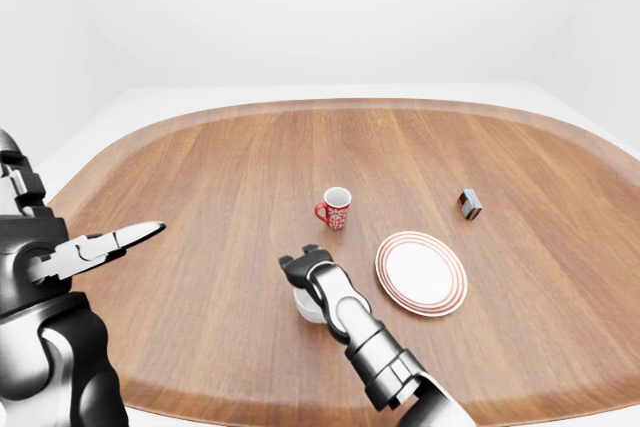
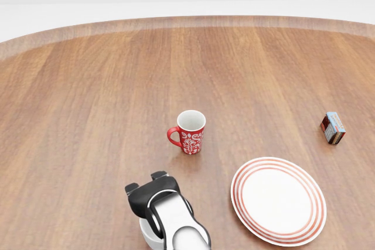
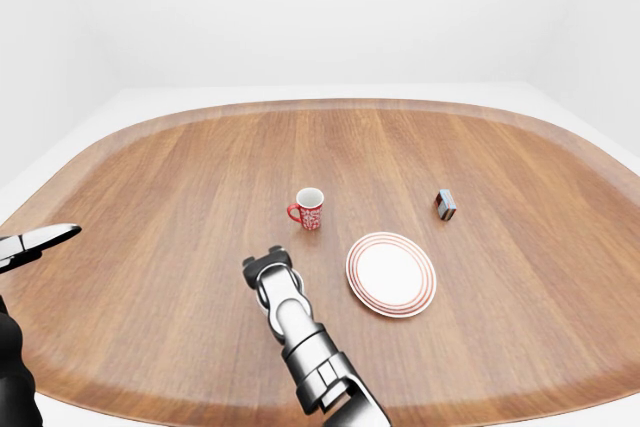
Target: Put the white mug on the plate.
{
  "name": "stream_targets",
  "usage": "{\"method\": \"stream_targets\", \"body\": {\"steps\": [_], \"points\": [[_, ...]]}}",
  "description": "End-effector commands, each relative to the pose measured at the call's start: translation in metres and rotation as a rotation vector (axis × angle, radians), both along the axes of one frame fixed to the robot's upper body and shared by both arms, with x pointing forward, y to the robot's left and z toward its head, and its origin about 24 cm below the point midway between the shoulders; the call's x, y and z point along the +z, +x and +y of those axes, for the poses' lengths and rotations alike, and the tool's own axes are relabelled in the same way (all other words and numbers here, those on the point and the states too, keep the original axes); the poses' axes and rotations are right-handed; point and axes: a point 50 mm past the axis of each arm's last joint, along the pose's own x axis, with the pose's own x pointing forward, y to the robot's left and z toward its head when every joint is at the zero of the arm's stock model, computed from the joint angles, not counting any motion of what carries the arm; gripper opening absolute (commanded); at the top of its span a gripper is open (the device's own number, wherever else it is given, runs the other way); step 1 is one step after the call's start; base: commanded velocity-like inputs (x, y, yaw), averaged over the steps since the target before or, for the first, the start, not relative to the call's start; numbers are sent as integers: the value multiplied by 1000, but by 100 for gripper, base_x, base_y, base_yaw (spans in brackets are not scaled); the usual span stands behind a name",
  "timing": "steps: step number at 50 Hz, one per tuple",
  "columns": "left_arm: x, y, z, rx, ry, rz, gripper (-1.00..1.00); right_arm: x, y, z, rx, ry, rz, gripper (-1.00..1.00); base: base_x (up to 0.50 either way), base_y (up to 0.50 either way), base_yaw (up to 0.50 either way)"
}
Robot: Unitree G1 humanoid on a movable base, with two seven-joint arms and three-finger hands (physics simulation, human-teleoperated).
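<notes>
The white mug (image 1: 304,309) stands near the bottom of the left-eye view, mostly hidden under my right hand; only its left side (image 2: 147,236) shows in the head view. My right hand (image 2: 146,184) hangs over the mug, dark fingers bent down past its upper rim, not closed round it. The white plate (image 2: 278,200) with red rings lies to the right of the mug, with bare wood between them. My left hand (image 1: 120,239) is raised at the left edge of the left-eye view, fingers stretched out and holding nothing.
A red patterned mug (image 2: 189,132) stands upright above my right hand, handle to the left. A small box (image 2: 333,127) sits near the right edge of the head view. The oval wooden table (image 1: 200,177) fills the views, and its rim curves across the top.
</notes>
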Motion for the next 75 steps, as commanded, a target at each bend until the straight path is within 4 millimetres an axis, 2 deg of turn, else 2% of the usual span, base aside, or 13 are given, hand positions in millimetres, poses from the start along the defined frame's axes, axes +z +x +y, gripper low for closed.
{"method": "stream_targets", "body": {"steps": [1, 26, 27, 28, 29, 40, 48, 52, 53, 59, 65, 69, 75], "points": [[0, 0, -1, -3, 1, -1, 100, -8, 2, -2, -3, -19, 43, 100, 0, 0, 0], [-4, 3, 0, -5, -4, 19, 100, -31, -2, -8, -8, -54, 159, 100, 0, 0, 0], [-4, 3, 0, -4, -5, 20, 100, -32, -2, -9, -11, -54, 163, 69, 0, 0, 0], [-4, 3, 0, -4, -5, 18, 100, -32, -1, -9, -11, -55, 165, -40, 0, 0, 0], [-4, 2, 0, -4, -5, 18, 100, -31, -1, -9, -12, -51, 168, -100, 0, 0, 0], [-2, 1, 0, -3, -3, 11, 100, -31, -1, -10, -15, -53, 161, -100, 0, 0, 0], [-2, 1, 0, -3, -3, 10, 100, -20, 6, -15, -27, -42, 99, -100, 0, 0, 0], [-2, 1, 0, -2, -3, 10, 100, 12, 24, -27, -60, -27, -52, -100, 0, 0, 0], [-2, 1, 0, -2, -3, 10, 100, 31, 34, -34, -80, -17, -133, -100, 0, 0, 0], [-1, 0, 1, 0, -3, 3, 100, 97, 62, -61, -165, 12, -380, -100, 0, 0, 0], [0, 0, 0, -2, -2, 1, 100, 146, 88, -97, -260, 19, -504, -100, 0, 0, 0], [0, 1, -1, -3, 0, 1, 100, 154, 92, -121, -297, -29, -540, -100, 0, 0, 0], [0, 1, -1, -4, 4, 2, 100, 143, 99, -154, -385, -94, -494, -100, 0, 0, 0]]}}
